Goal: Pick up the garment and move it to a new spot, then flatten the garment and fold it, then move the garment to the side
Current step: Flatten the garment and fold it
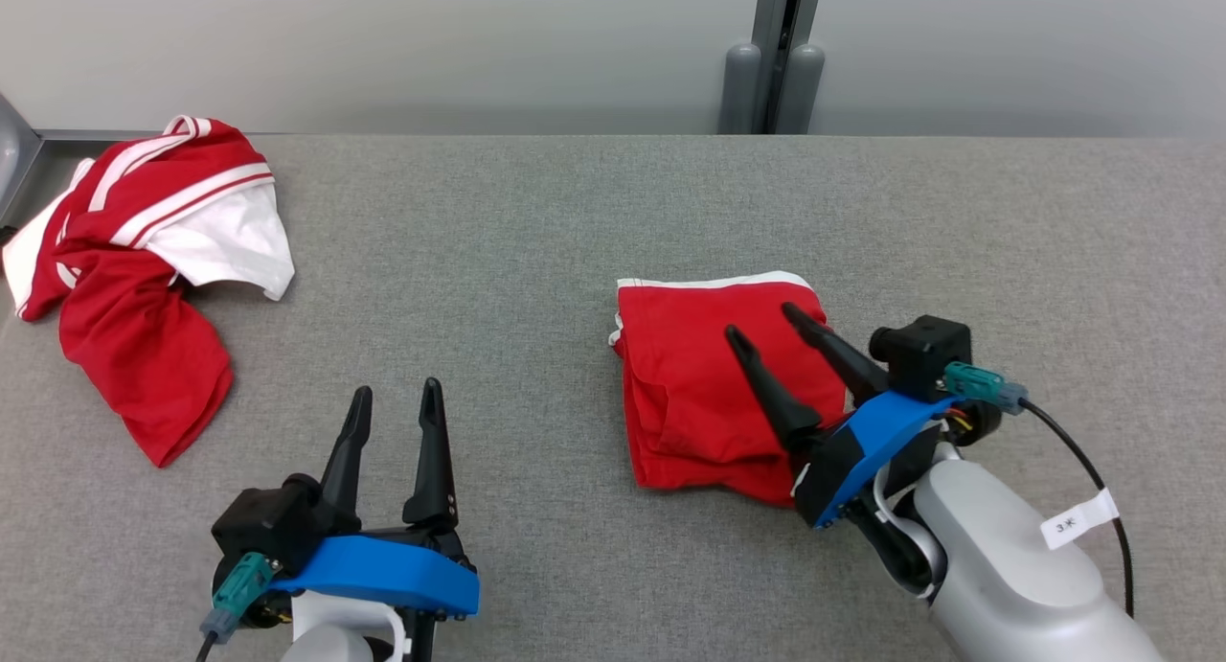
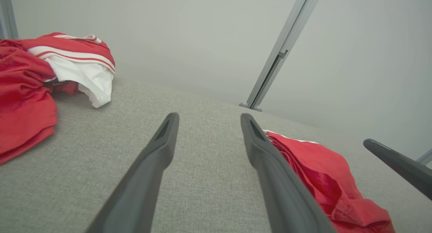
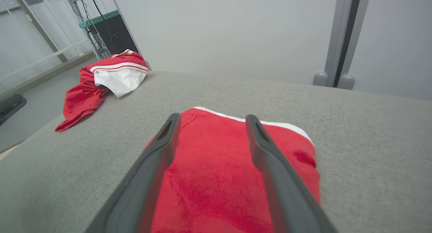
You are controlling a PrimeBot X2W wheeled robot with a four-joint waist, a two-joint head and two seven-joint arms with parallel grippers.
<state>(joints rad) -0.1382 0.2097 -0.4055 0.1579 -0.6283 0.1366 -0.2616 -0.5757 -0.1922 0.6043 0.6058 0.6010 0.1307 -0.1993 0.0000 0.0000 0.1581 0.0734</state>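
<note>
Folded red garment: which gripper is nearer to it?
Right. The right gripper is open directly over the folded red garment; the left gripper, also open, sits apart to its left over the grey surface.

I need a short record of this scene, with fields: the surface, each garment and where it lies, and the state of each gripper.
surface: grey cloth-covered table
folded garment: red with a white edge, lying flat right of centre
crumpled garment: red and white, in a heap at the far left corner
left gripper: open, empty, over bare table at the front left
right gripper: open, fingers over the folded garment, gripping nothing
task stage: fold looks done
</note>
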